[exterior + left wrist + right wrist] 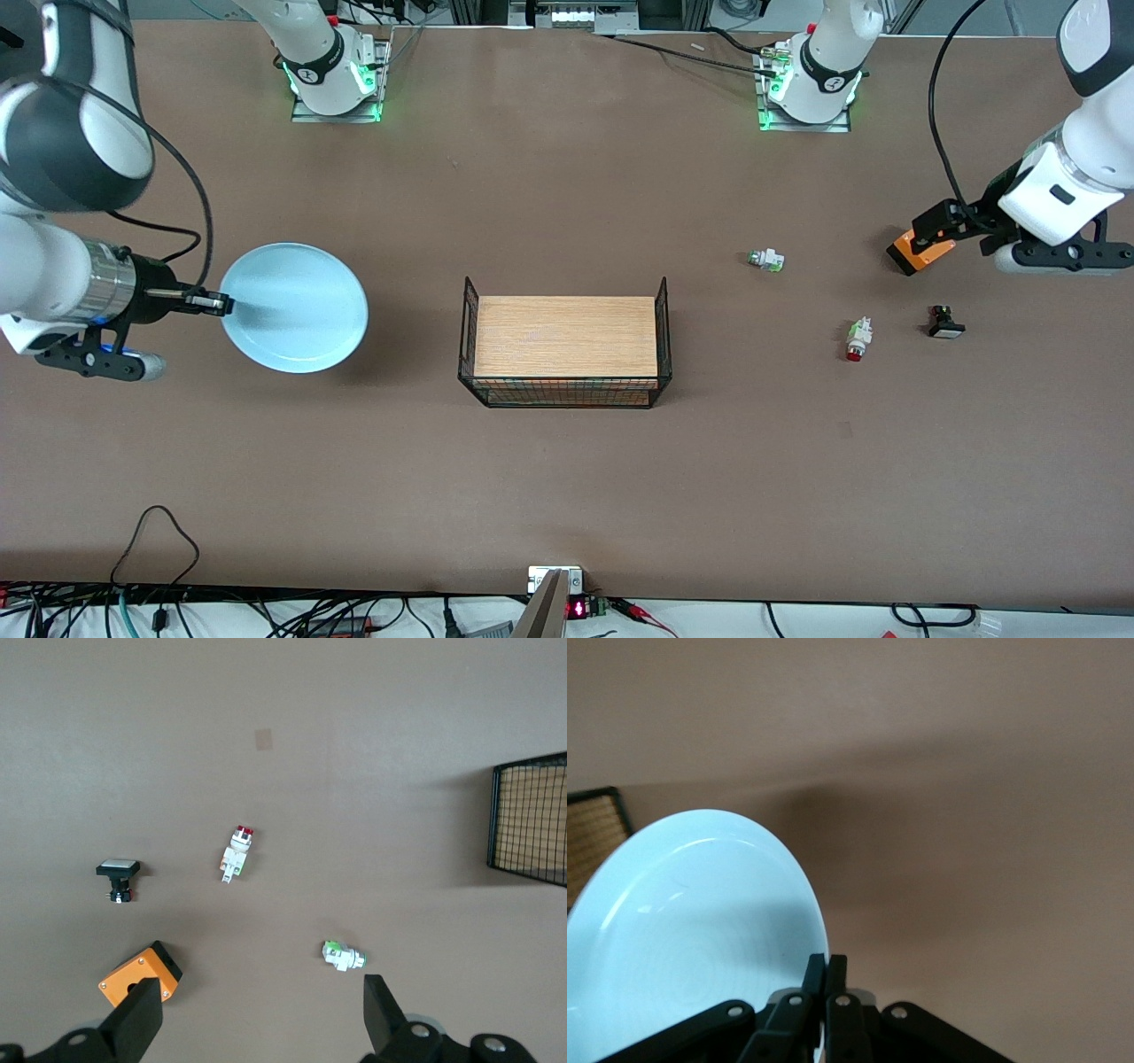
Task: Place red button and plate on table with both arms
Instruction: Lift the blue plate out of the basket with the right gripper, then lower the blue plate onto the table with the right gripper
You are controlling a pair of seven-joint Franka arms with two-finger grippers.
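Observation:
The light blue plate (297, 306) is held by its rim in my right gripper (213, 303), which is shut on it, tilted a little above the brown table (567, 195) toward the right arm's end. The right wrist view shows the plate (691, 921) and the pinching gripper (826, 970), with its shadow below. The red button (856, 340) lies on the table toward the left arm's end; it also shows in the left wrist view (236, 851). My left gripper (952, 221) is open and empty in the air over an orange box, away from the red button (259, 1014).
A black wire tray (564, 346) with a wood floor stands mid-table. A green-tipped switch (765, 260), a black switch with a white cap (945, 322) and an orange box (921, 252) lie around the red button. Cables run along the table's near edge.

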